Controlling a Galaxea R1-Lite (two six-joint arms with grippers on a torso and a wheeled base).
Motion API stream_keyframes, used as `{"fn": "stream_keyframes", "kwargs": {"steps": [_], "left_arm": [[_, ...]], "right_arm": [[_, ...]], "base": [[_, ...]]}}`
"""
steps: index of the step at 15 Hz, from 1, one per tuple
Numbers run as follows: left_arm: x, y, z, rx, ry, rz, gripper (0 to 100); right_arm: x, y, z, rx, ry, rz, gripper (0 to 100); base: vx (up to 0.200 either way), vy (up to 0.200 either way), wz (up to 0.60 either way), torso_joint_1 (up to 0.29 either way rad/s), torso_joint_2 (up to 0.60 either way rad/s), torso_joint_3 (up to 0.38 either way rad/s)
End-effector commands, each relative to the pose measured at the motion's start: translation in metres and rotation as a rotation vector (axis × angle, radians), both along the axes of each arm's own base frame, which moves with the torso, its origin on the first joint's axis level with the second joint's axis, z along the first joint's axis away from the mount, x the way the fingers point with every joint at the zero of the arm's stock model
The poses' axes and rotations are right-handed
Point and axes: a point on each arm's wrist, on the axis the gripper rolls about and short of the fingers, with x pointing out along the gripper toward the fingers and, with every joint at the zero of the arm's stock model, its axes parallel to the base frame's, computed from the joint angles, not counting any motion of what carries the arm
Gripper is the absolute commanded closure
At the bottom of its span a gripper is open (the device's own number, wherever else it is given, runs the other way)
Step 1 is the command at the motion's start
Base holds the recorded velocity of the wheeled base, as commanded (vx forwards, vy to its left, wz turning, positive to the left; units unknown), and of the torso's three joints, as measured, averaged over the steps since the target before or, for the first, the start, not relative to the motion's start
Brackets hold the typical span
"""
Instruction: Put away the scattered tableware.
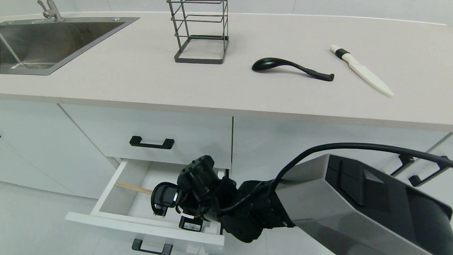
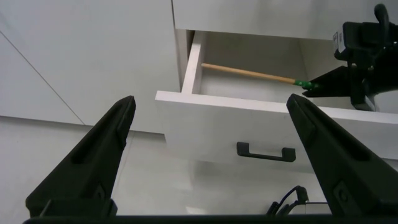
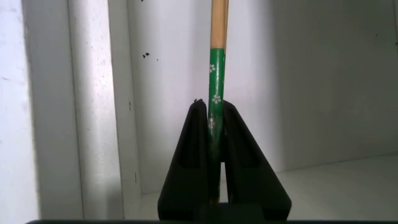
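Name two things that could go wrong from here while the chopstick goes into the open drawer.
1. The right gripper pinches the chopstick only at its green end, so it might pivot or slip.
2. Its far tip lies close to the side wall of the drawer and could catch there.

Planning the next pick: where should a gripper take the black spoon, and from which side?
Mid-handle of the spoon, from above, closing across it: the handle seems to arch off the counter there, while the bowl is wide and rounded.
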Motion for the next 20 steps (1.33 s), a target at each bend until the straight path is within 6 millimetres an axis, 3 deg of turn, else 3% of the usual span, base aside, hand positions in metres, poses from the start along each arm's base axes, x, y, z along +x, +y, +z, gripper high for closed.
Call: {"fn": "stream_keyframes", "kwargs": {"steps": [1, 7, 13, 19, 20], "left_arm": [[0.0, 0.0, 0.0, 0.0, 0.001, 0.0, 0], [0.0, 0.0, 0.0, 0.0, 0.001, 0.0, 0], [0.0, 0.0, 0.0, 0.0, 0.001, 0.0, 0], [0.0, 0.0, 0.0, 0.0, 0.001, 0.0, 0], [0.0, 0.0, 0.0, 0.0, 0.001, 0.0, 0]], "right_arm": [[-0.001, 0.0, -0.003, -0.007, 0.004, 0.001, 100], [0.01, 0.014, -0.027, -0.012, -0.002, -0.009, 100], [0.012, 0.016, -0.043, -0.033, 0.009, -0.009, 100], [0.015, 0.019, -0.03, 0.001, -0.012, -0.011, 100], [0.014, 0.018, -0.029, -0.012, -0.004, -0.011, 0]], "base": [[0.0, 0.0, 0.0, 0.0, 0.0, 0.0], [0.0, 0.0, 0.0, 0.0, 0.0, 0.0], [0.0, 0.0, 0.0, 0.0, 0.0, 0.0], [0.0, 0.0, 0.0, 0.0, 0.0, 0.0], [0.0, 0.0, 0.0, 0.0, 0.0, 0.0]]}}
